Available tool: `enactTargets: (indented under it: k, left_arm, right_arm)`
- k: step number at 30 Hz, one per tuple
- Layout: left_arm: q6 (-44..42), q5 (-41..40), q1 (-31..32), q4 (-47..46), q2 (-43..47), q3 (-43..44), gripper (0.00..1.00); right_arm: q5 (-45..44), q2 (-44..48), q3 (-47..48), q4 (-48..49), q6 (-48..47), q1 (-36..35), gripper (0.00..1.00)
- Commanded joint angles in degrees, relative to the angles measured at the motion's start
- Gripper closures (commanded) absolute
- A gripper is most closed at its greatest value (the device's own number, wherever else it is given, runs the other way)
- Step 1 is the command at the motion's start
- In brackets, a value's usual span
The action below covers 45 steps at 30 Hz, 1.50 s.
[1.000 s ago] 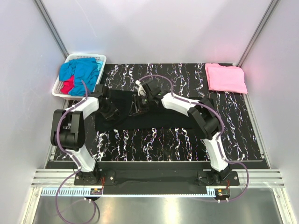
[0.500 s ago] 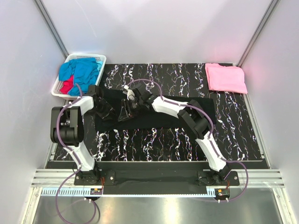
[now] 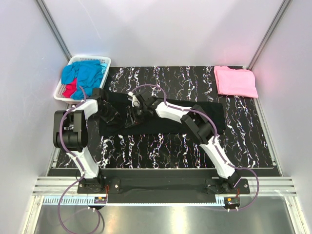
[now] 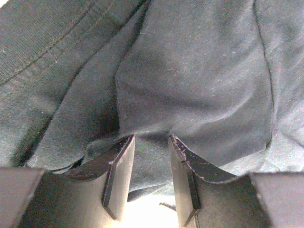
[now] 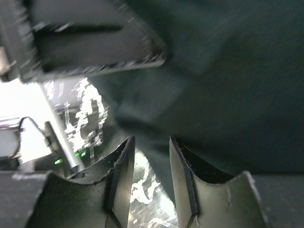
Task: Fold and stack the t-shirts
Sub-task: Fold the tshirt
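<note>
Top view: the arms hide much of the black shirt [image 3: 151, 127], which lies as a band across mid-table [image 3: 170, 80]. Left gripper [image 4: 151, 159]: open over the shirt, cloth bunched just above. Right gripper [image 5: 151, 161]: frame blurred, with marbled table showing between the fingers, open too. Both sit near each other over the shirt's left end.

Even bright overhead light; right wrist view motion-blurred, perhaps backlit glare.
</note>
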<state>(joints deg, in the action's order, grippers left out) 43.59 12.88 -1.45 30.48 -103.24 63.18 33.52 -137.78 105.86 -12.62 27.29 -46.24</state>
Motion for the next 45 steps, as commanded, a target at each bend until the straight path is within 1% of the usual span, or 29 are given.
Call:
enactTargets:
  k: [1, 7, 18, 22, 26, 33, 39, 45]
  left_arm:
    - [-3.8, -3.5, -0.9, -7.3, 0.1, 2.6, 0.58]
    - [-4.7, -3.5, -0.7, -6.7, 0.4, 2.4, 0.58]
    - [-4.7, -2.9, -0.4, -6.6, -1.4, 2.9, 0.59]
    - [-4.7, -3.2, -0.4, -6.5, -1.5, 2.9, 0.59]
    - [-4.6, -3.1, -0.5, -6.5, -2.1, 3.2, 0.59]
    - [-4.6, -3.2, -0.5, -6.3, -2.1, 3.4, 0.59]
    - [-4.7, -3.0, -0.5, -6.1, -1.8, 3.2, 0.59]
    - [-4.7, -3.2, -0.5, -5.9, -1.9, 3.4, 0.59]
  right_arm:
    - [-3.4, -2.4, 5.3, -2.5, -3.4, -0.5, 0.58]
    - [-10.7, -4.3, 8.1, -3.7, -5.4, -0.6, 0.60]
    - [-15.5, -3.6, 9.5, -4.9, -6.1, -0.3, 0.61]
    - [-14.3, -1.8, 8.7, -5.0, -5.8, -0.7, 0.61]
    - [-14.8, 1.4, 7.4, -4.9, -6.3, -1.0, 0.62]
    - [-14.7, 3.9, 6.9, -4.8, -6.6, -1.6, 0.62]
    - [-14.8, 2.0, 7.7, -5.4, -6.6, -1.7, 0.61]
    - [-14.6, 0.1, 7.9, -5.7, -6.7, -1.8, 0.63]
